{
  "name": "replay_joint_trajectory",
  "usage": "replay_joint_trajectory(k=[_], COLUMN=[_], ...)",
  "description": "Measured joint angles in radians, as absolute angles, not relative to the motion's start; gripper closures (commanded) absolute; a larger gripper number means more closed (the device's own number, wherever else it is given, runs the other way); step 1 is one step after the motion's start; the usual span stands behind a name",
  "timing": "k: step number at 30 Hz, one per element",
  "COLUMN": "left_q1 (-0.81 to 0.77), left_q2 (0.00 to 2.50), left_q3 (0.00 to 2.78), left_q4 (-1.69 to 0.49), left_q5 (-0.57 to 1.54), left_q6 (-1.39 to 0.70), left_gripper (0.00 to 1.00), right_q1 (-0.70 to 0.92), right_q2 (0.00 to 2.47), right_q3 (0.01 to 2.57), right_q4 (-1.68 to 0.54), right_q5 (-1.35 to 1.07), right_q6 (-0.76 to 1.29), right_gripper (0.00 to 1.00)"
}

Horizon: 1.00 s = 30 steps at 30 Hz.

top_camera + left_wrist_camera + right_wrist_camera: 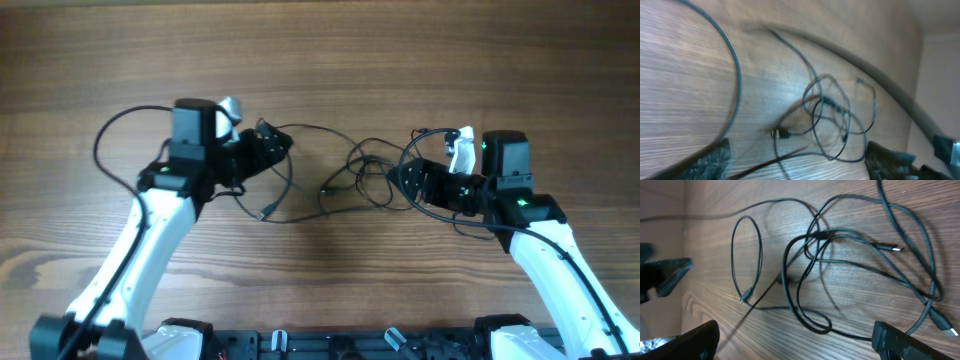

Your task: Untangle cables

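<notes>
Overhead: the cables (365, 170) lie knotted on the bench (320, 60) between the left fingers (278, 142) and the right fingers (410, 178). One arm flanks each side, probably so the strands can be drawn apart.

Left wrist: these fingers gape wide and clamp nothing. The tangle (832, 105) sits ahead of them, with one strand running in between the tips.

Right wrist: these fingers are likewise spread and empty, with the loops (817, 235) just ahead, within reach.

Brown wood-grain table (320, 60), evenly lit
</notes>
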State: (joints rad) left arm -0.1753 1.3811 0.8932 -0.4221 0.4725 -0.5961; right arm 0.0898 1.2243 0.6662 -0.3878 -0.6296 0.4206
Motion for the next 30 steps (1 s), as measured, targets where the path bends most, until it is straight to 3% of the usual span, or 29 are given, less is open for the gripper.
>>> replay_joint_trajectory(k=[1,9,17,25,27,29,30], left_q1=[-0.202,-0.278,-0.266,-0.265,-0.265,-0.265,-0.265], left_q2=[1.406,1.439,1.097,0.880,0.845,0.821,0.809], left_q3=[0.894,0.895,0.934,0.938,0.938,0.938,0.938], left_q4=[-0.407,-0.305,-0.266,-0.131,-0.103,-0.084,-0.084], left_q5=[0.464,0.466,0.522,0.524,0.518,0.507,0.498], left_q6=[-0.597,-0.597,-0.541,-0.523,-0.521,-0.520,-0.520], left_gripper=[0.96,0.96,0.96,0.96,0.96,0.96,0.96], right_q1=[0.094,0.099,0.213,0.387,0.390,0.390,0.390], right_q2=[1.224,1.224,1.224,1.320,1.391,1.460,1.516], right_q3=[0.666,0.666,0.662,0.662,0.662,0.662,0.661], right_q4=[-0.389,-0.404,-0.222,-0.118,-0.117,-0.118,-0.119], right_q5=[-0.630,-0.707,-0.822,-0.383,-0.329,-0.299,-0.271], right_q6=[0.421,0.363,0.324,0.521,0.553,0.575,0.580], right_gripper=[0.00,0.00,0.00,0.02,0.17,0.54,0.91])
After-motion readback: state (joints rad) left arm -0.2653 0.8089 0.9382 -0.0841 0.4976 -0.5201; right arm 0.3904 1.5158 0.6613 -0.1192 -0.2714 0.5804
